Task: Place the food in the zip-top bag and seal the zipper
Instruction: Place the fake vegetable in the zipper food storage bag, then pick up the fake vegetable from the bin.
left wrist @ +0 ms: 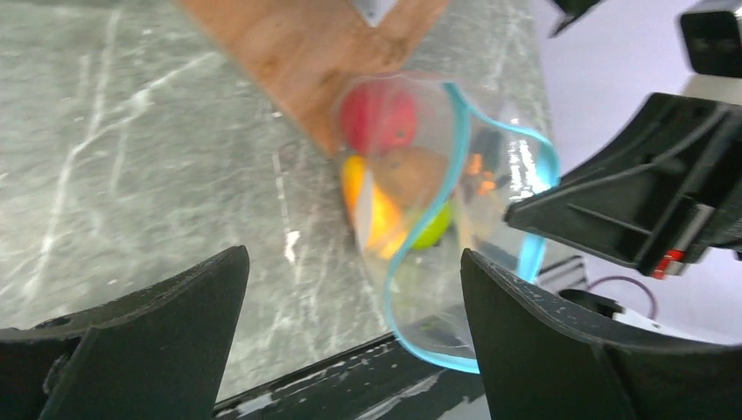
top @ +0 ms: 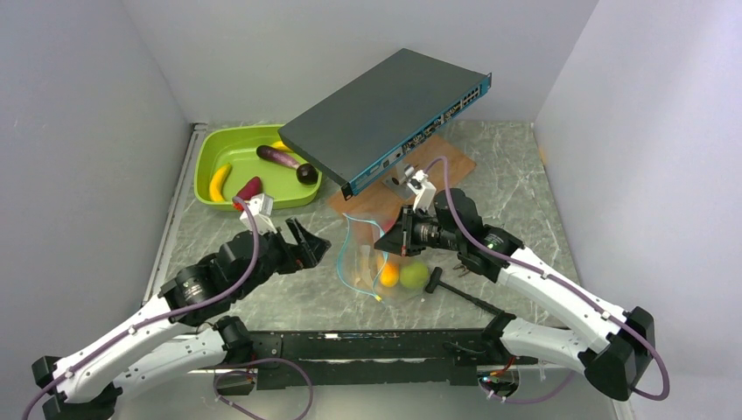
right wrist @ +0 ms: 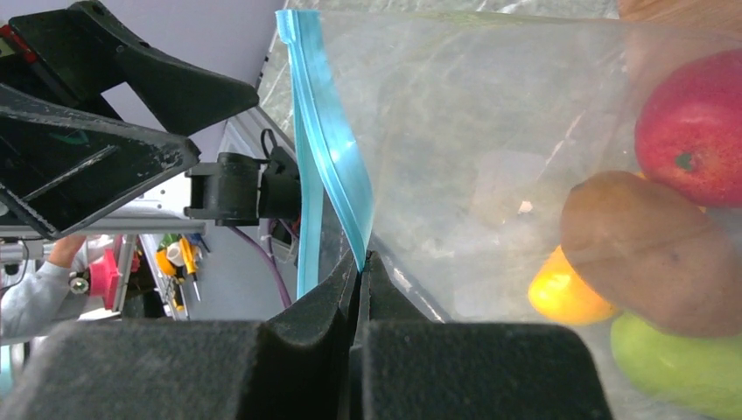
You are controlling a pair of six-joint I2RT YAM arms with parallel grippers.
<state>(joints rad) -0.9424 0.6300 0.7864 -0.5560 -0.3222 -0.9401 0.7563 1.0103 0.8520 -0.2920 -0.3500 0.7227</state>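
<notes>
The clear zip-top bag (top: 366, 262) stands mouth open at the table's middle, its teal zipper (top: 342, 254) curling on the left. Inside are an orange (top: 389, 275), a green apple (top: 414, 275), a red apple (right wrist: 691, 131) and a brown fruit (right wrist: 647, 254). My right gripper (right wrist: 360, 258) is shut on the bag's zipper edge (right wrist: 328, 166) and shows in the top view (top: 391, 238). My left gripper (top: 317, 247) is open and empty just left of the bag's mouth (left wrist: 464, 219). A banana (top: 219, 182), an eggplant (top: 278, 157) and dark-red pieces (top: 249, 188) lie in the lime-green tray (top: 210, 144).
A grey network switch (top: 394, 109) rests tilted on a wooden board (top: 372, 201) behind the bag. A black tool (top: 464, 293) lies right of the bag. Grey walls close in at left, right and back. A black rail (top: 376, 346) runs along the near edge.
</notes>
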